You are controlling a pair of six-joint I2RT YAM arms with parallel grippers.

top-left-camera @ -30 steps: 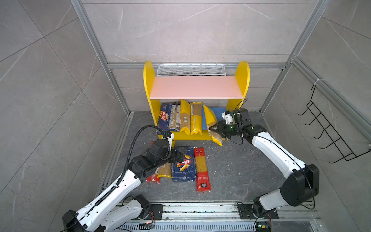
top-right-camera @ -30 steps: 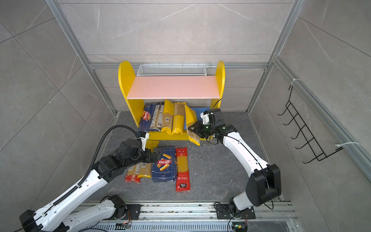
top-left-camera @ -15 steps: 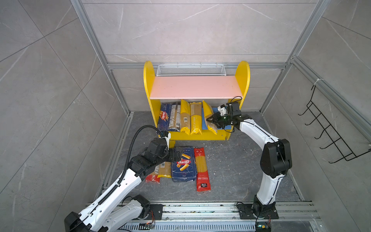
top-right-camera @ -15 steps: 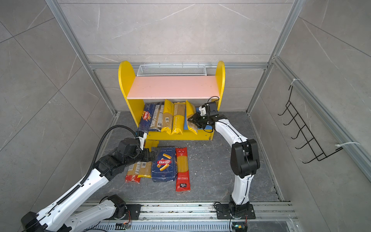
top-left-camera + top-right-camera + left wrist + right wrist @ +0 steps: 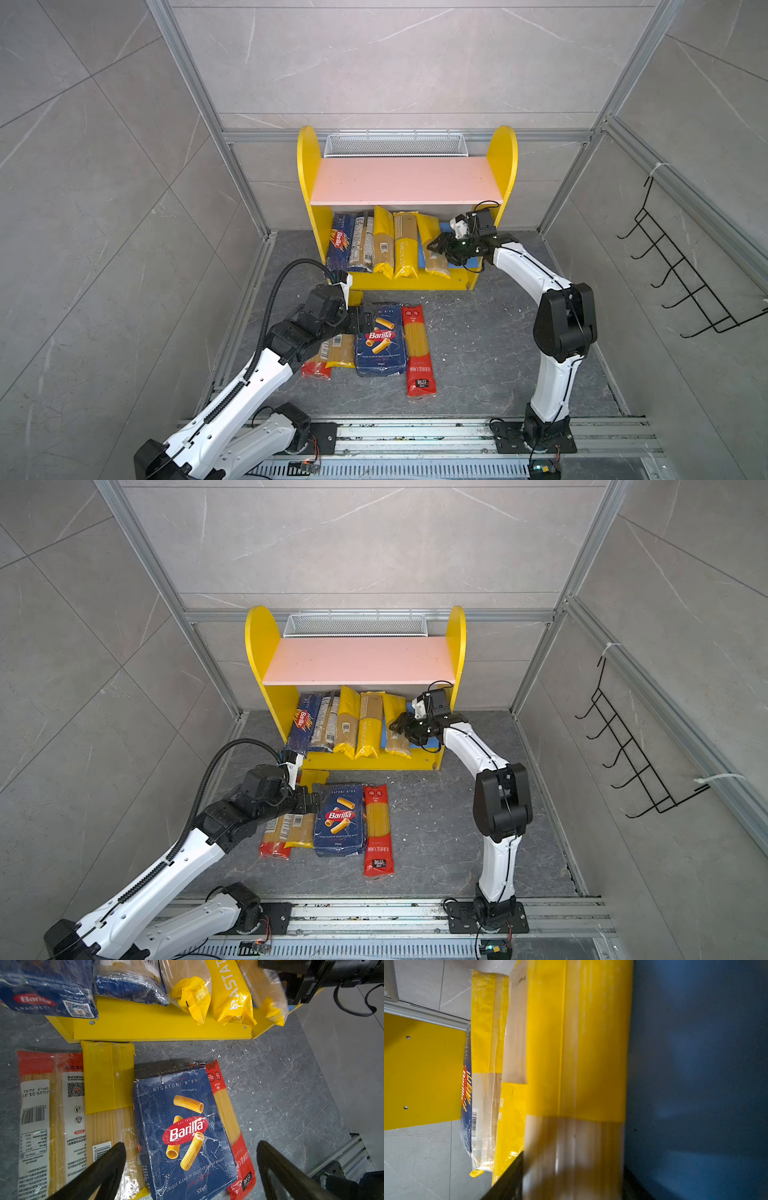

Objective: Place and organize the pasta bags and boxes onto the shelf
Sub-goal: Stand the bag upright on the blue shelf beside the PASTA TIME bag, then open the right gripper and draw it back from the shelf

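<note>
Left jaws spread, five packs (image 5: 405, 245) on shelf (image 5: 407, 178), four on floor (image 5: 478, 332)

A black wire hook rack (image 5: 688, 270) (image 5: 631, 746) is mounted on the right-hand grey tiled wall (image 5: 706, 124). A dark grey stone-patterned counter (image 5: 478, 345) is bordered in front by an aluminium rail (image 5: 415, 432).

- A robot test cell in a lab: grey stone-look wall panels (image 5: 104, 166) held in aluminium framing (image 5: 199, 104).
- Two arm bases are bolted to a metal rail (image 5: 415, 432) along the bottom of the frame.
- A small yellow shelf (image 5: 305, 174) stands at centre, a wire hook rack (image 5: 690, 266) at right.
</note>
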